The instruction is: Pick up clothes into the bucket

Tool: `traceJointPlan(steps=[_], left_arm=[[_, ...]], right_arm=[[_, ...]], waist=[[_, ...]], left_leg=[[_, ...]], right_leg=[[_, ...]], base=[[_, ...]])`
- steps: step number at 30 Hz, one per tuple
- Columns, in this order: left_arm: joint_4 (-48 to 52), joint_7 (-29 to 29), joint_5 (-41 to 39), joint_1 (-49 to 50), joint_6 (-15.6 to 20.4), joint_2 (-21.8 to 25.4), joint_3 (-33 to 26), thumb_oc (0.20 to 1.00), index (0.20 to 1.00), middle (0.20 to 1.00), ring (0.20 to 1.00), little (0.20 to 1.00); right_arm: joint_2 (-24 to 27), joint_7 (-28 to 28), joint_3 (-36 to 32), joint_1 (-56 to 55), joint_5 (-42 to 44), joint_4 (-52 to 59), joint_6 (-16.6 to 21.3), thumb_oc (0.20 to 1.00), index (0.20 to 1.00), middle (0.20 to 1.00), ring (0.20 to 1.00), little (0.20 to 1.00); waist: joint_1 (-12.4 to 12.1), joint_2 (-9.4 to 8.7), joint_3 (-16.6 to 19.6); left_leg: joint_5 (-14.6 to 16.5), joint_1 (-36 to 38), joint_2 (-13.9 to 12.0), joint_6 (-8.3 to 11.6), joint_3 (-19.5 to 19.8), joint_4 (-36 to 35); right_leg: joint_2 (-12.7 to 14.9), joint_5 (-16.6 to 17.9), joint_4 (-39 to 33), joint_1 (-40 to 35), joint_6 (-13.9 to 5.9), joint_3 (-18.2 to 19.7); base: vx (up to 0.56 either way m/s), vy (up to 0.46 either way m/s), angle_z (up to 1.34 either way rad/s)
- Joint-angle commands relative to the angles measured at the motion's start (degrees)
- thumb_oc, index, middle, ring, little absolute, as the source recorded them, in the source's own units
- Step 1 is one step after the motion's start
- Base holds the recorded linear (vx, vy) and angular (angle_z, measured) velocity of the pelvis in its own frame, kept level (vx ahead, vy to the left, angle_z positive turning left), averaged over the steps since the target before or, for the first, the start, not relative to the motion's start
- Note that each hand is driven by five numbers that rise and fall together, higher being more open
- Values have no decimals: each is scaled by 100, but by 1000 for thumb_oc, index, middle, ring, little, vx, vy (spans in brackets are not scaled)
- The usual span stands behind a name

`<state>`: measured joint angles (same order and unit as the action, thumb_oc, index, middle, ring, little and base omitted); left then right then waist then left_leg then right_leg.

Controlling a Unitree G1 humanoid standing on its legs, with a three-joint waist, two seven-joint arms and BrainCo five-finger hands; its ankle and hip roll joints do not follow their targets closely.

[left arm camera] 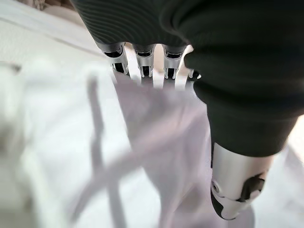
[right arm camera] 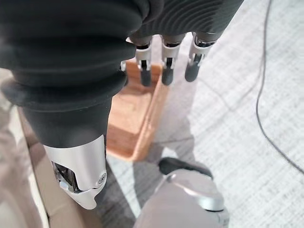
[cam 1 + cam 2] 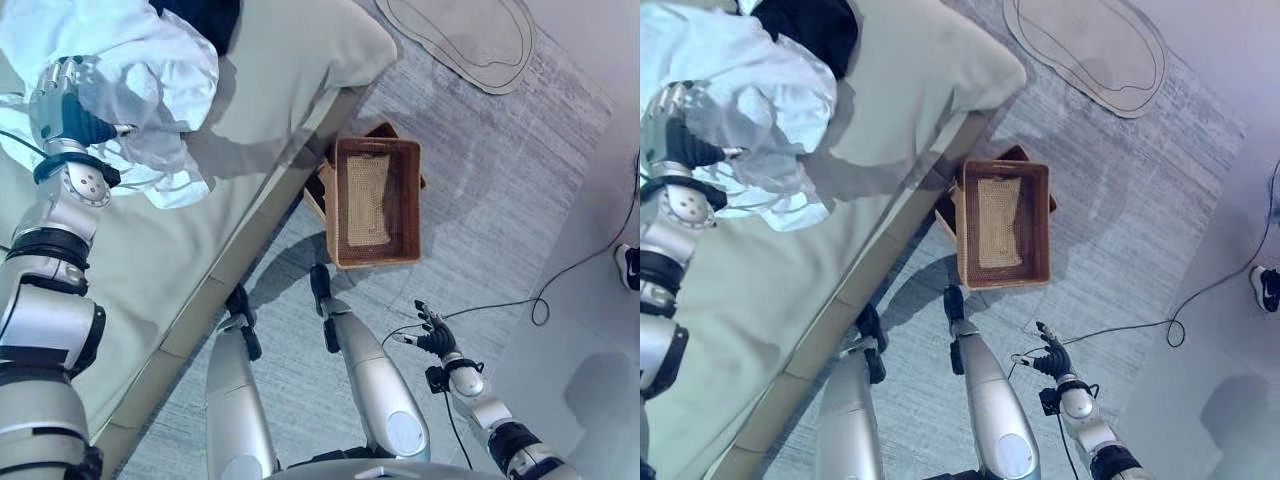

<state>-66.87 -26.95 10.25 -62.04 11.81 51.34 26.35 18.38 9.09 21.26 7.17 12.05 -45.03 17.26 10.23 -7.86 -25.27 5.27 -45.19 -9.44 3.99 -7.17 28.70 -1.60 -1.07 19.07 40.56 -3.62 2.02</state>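
1. Left hand (image 3: 62, 105): over the bed (image 3: 250, 120), near its far left corner, resting on a heap of white clothes (image 3: 150, 70). The fingers (image 1: 142, 61) run down into the cloth and their tips are buried in it, but they are open, not closed on the fabric. The thumb (image 1: 235, 190) stands apart from the fingers, beside the cloth.

2. White clothes: a crumpled pile on the bed's far left part, partly lifted in folds around the left hand. The rest spreads flat on the light cover towards the left edge.

3. Dark garment (image 3: 205, 20): lies at the bed's far edge, just beyond the white pile and touching it.

4. Bed: pale greenish cover, its right edge running diagonally; the floor beside it is grey wood-look planking.

5. Basket (image 3: 375, 200): a rectangular woven brown container standing on the floor just beside the bed's right edge. A light woven mat lines its bottom; no clothes are in it. A second brown piece shows partly under it.

6. Rug (image 3: 470, 40): pale, irregular in outline, on the floor beyond the basket, well apart from it.

7. Right hand (image 3: 432, 335): hangs above the floor, nearer than the basket, fingers (image 2: 166, 71) straight and relaxed, holding nothing.
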Motion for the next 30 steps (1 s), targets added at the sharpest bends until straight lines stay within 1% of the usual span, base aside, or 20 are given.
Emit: traceJointPlan(steps=[1, 2, 3, 5, 10, 13, 14, 15, 16, 17, 18, 19, 20, 21, 22, 23, 24, 26, 27, 30], left_arm=[[-148, -35, -271, -254, -49, 465, 179, 570, 570, 570, 570, 570], [-253, 31, -318, -268, -58, 458, 175, 260, 260, 260, 260, 260], [-258, 33, -321, -275, -55, 459, 181, 200, 200, 200, 200, 200], [-361, 95, -328, -296, -112, 362, 150, 200, 200, 200, 200, 200], [-392, 119, -274, -88, -122, 193, 18, 200, 200, 200, 200, 200], [-309, 114, -287, 48, -107, 148, -87, 200, 200, 200, 200, 200], [-92, 93, -398, 211, -18, 166, -251, 200, 200, 200, 200, 200], [-82, 92, -396, 230, -20, 167, -266, 200, 200, 200, 200, 200], [310, 72, -540, 520, 86, 200, -505, 200, 200, 200, 200, 200], [493, 33, -661, 729, 165, 201, -717, 200, 200, 200, 200, 200], [718, 16, -776, 931, 212, 212, -898, 200, 200, 200, 200, 200], [722, 13, -774, 929, 211, 211, -908, 200, 200, 200, 200, 200], [1638, -5, -1047, 1440, 354, 317, -1369, 200, 200, 200, 200, 200], [1917, -10, -1092, 1701, 404, 324, -1531, 200, 200, 200, 200, 200], [1917, -10, -1092, 1701, 404, 324, -1531, 200, 200, 200, 200, 200], [2600, -39, -1423, 2189, 574, 245, -1939, 200, 200, 200, 200, 200], [2994, -6, -1581, 2502, 695, 240, -2187, 200, 200, 200, 200, 200], [3665, 142, -1903, 2924, 904, 204, -2484, 200, 200, 200, 200, 200], [3916, 297, -1987, 3168, 944, 217, -2629, 200, 200, 200, 200, 200], [4926, 542, -2136, 3488, 1098, 223, -2783, 200, 200, 200, 200, 200]], right_arm=[[-29, 5, 109, -184, 343, 385, 284, 1000, 1000, 1000, 1000, 1000], [-50, -7, 127, -173, 372, 384, 273, 1000, 1000, 1000, 1000, 1000], [-52, -8, 127, -172, 373, 384, 273, 1000, 1000, 1000, 1000, 1000], [-101, -23, 167, -194, 378, 387, 277, 1000, 1000, 1000, 1000, 1000], [-108, -60, 208, -217, 318, 330, 303, 1000, 1000, 1000, 1000, 1000], [-63, -76, 180, -237, 303, 325, 306, 1000, 1000, 1000, 1000, 1000], [-24, -88, 123, -272, 273, 331, 303, 1000, 1000, 1000, 1000, 1000], [-17, -88, 127, -275, 273, 332, 302, 1000, 1000, 1000, 1000, 1000], [-6, -88, 61, -308, 225, 303, 287, 1000, 1000, 1000, 1000, 1000], [18, -78, 41, -305, 194, 317, 287, 1000, 1000, 1000, 1000, 1000], [42, -75, 20, -317, 176, 326, 270, 1000, 1000, 1000, 1000, 1000], [47, -76, 18, -312, 175, 332, 272, 1000, 1000, 1000, 1000, 1000], [75, -76, -121, -344, 154, 471, 226, 1000, 1000, 1000, 1000, 1000], [92, -100, -158, -380, 145, 505, 207, 1000, 1000, 1000, 1000, 1000], [92, -100, -158, -380, 145, 505, 207, 1000, 1000, 1000, 1000, 1000], [136, -121, -270, -410, 141, 584, 180, 1000, 1000, 1000, 1000, 1000], [157, -154, -319, -462, 137, 670, 150, 1000, 1000, 1000, 1000, 1000], [227, -226, -412, -466, 124, 861, 105, 1000, 1000, 1000, 1000, 1000], [289, -297, -471, -513, 103, 1002, 77, 1000, 1000, 1000, 1000, 1000], [447, -342, -728, -473, 142, 1541, 71, 1000, 1000, 1000, 1000, 1000]], waist=[[14, -257, 302], [12, -283, 305], [11, -282, 307], [-33, -332, 304], [-137, -340, 307], [-177, -303, 337], [-248, -236, 368], [-239, -234, 368], [-332, -165, 397], [-326, -204, 388], [-402, -108, 432], [-363, -174, 398], [-538, -60, 444], [-572, -31, 447], [-572, -31, 447], [-699, 54, 485], [-740, 101, 493], [-862, 191, 577], [-881, 218, 601], [-974, 367, 791]], left_leg=[[1285, -15, 292, -473, -15, 1252], [1294, -61, 281, -483, -5, 1277], [1297, -68, 278, -483, -2, 1282], [1307, -124, 272, -488, 57, 1330], [1268, 14, 308, -494, 118, 1238], [1218, 113, 371, -491, 159, 1113], [1149, 236, 446, -474, 215, 953], [1144, 246, 451, -474, 215, 943], [1066, 445, 512, -451, 277, 734], [782, 503, 591, -455, 224, 585], [961, 722, 565, -417, 299, 494], [744, 651, 608, -440, 230, 476], [663, 999, 657, -419, 271, 223], [641, 1148, 672, -415, 265, 148], [641, 1148, 672, -415, 265, 148], [571, 1560, 725, -399, 296, -127], [534, 1800, 755, -389, 309, -288], [460, 2236, 795, -369, 348, -590], [437, 2442, 846, -374, 356, -700], [284, 2998, 944, -336, 451, -1163]], right_leg=[[112, 527, -1192, -360, -429, 238], [103, 557, -1262, -369, -428, 236], [100, 559, -1265, -367, -428, 234], [87, 619, -1399, -423, -428, 225], [95, 618, -1518, -643, -420, 193], [138, 602, -1542, -755, -408, 168], [181, 602, -1573, -853, -410, 114], [186, 602, -1576, -860, -410, 113], [242, 593, -1601, -993, -416, 45], [347, 710, -1595, -999, -386, 8], [308, 591, -1621, -1194, -412, -14], [374, 709, -1610, -1120, -384, -23], [438, 689, -1626, -1395, -377, -79], [474, 672, -1635, -1537, -372, -111], [474, 672, -1635, -1537, -372, -111], [521, 609, -1639, -1853, -357, -176], [547, 574, -1647, -2027, -350, -207], [564, 483, -1623, -2341, -333, -296], [573, 446, -1628, -2534, -316, -341], [607, 306, -1601, -2928, -312, -522]], base=[[-9, -56, -6], [0, -31, -2], [13, -53, -1], [18, -54, -1], [5, -15, 3], [6, -10, 5], [7, -6, 5], [25, -28, 7], [-71, -63, 8], [27, -54, 13], [-87, -59, 15], [42, -53, 18], [-47, -70, 18], [50, -43, 19], [65, -37, 23], [79, -33, 21], [110, -35, 19], [109, -7, 31], [104, 5, 35], [76, -2, 32]])
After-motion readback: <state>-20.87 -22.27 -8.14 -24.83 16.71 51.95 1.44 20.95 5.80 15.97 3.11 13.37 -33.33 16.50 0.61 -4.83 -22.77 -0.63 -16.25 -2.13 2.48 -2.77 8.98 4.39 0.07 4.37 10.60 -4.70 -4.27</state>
